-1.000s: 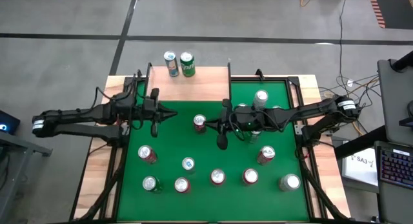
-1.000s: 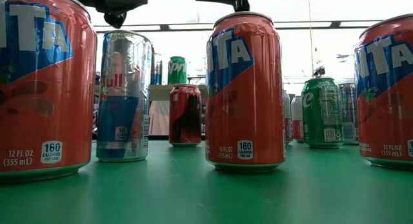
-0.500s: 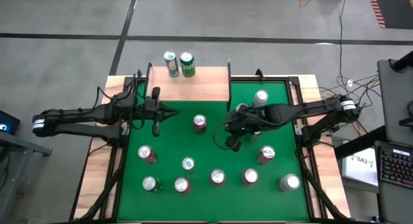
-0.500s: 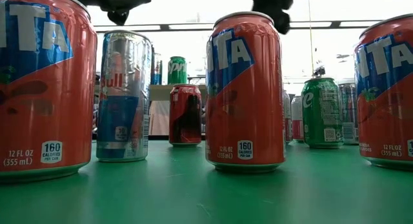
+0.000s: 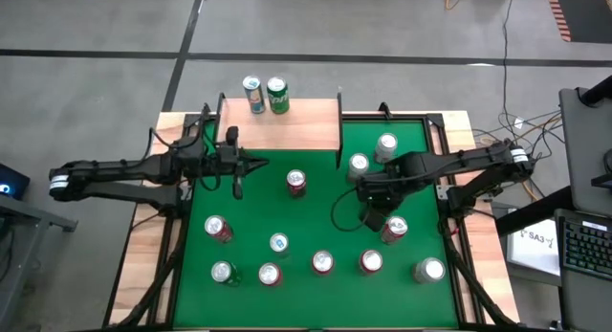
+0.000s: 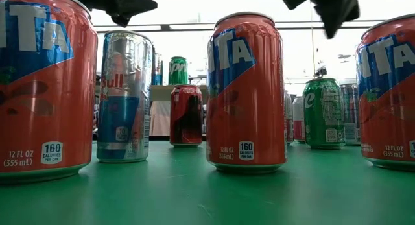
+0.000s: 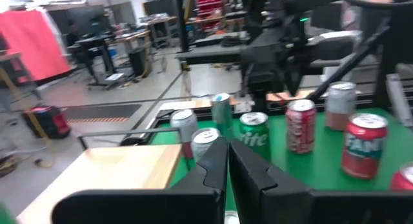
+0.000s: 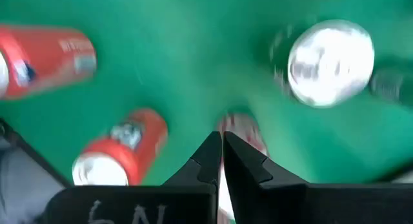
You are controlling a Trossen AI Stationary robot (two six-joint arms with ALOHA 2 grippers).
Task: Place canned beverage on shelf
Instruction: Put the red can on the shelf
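The shelf, a light-wood board, stands at the table's far left; its top also shows in the left wrist view. Two cans stand upright on its far edge. Several more canned beverages stand upright on the green table top. My right gripper is shut, points down and hangs over the table's right half, just left of a red can; a red can shows beyond its fingertips. My left gripper is shut and level, at the shelf's near edge.
Cans stand spread apart across both halves of the table, such as a red one mid-table and silver-topped ones at the far right. In the low view large orange cans fill the front. Cables and a desk lie beyond the right edge.
My right gripper has swung toward the table's right and near edges. It has tipped from level to pointing down, and its fingers have stayed shut. No can has moved.
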